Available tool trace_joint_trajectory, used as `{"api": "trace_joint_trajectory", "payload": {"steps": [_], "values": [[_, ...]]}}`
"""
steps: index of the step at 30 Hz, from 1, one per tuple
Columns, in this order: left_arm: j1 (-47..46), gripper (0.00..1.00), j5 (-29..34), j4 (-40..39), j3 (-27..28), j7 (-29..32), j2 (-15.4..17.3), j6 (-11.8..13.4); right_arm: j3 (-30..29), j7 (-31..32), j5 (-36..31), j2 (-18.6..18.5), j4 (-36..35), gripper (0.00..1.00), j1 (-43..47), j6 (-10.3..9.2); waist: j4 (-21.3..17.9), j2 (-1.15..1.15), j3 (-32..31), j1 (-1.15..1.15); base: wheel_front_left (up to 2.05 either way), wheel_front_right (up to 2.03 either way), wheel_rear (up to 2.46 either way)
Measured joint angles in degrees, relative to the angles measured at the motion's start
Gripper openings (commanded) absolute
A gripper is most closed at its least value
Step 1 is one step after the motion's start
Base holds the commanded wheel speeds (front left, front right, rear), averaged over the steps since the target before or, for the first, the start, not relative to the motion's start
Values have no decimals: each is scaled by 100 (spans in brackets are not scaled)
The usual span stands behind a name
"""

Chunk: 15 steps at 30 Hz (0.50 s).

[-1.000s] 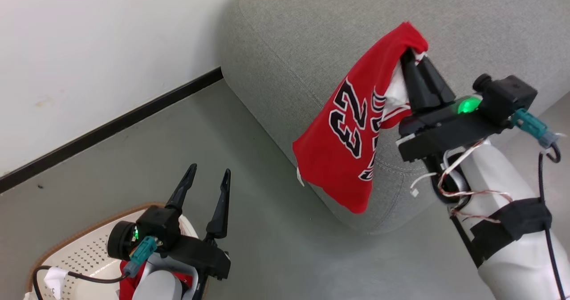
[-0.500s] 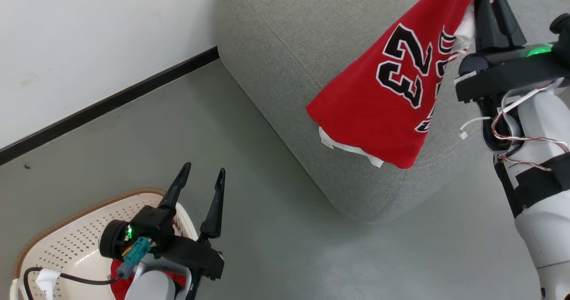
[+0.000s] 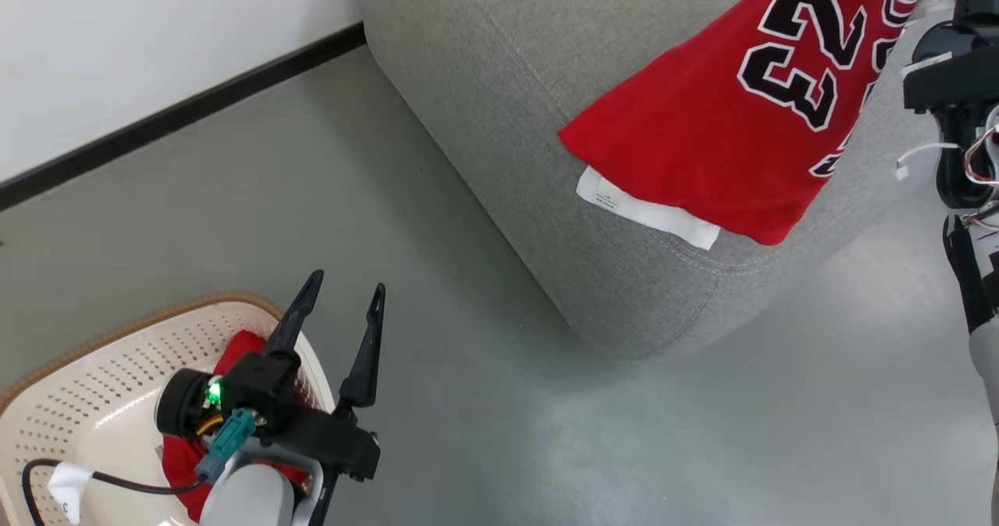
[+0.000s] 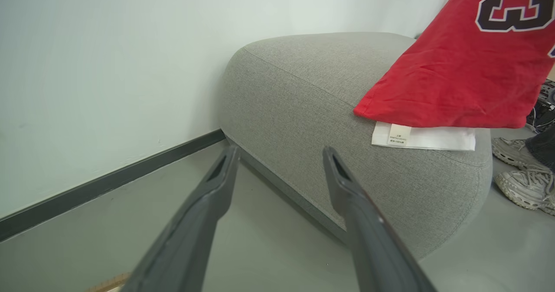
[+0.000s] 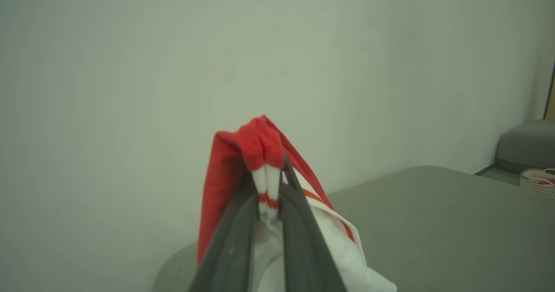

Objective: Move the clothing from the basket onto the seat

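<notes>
right jaws: were clamped on jersey [image 3: 726,112], hem hanging over seat [image 3: 484,65] edge | left jaws: were spread wide, empty, by basket [image 3: 94,385] | tip: was best carried further in before release, slide-off seemed likely otherwise

Basket [image 3: 117,378] sits on the floor [image 3: 484,432] at lower left, one garment [image 3: 238,348] inside, and the left gripper [image 3: 348,280] hangs over its right rim. Up to the right, the sofa [image 3: 499,65] stands against the wall [image 3: 117,42]. The jersey [image 3: 702,143] has its lower edge hanging free above the sofa's near corner, its top pinched in the right gripper [image 5: 266,169].
</notes>
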Motion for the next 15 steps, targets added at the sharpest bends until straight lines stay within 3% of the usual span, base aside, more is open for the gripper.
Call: {"api": "trace_joint_trajectory", "payload": {"steps": [15], "values": [[-187,100,88,-162,-37,-1,231,-1,-546,0,-7,-287,482,0,-523,-30,64,0,772,1,0,0,0]]}}
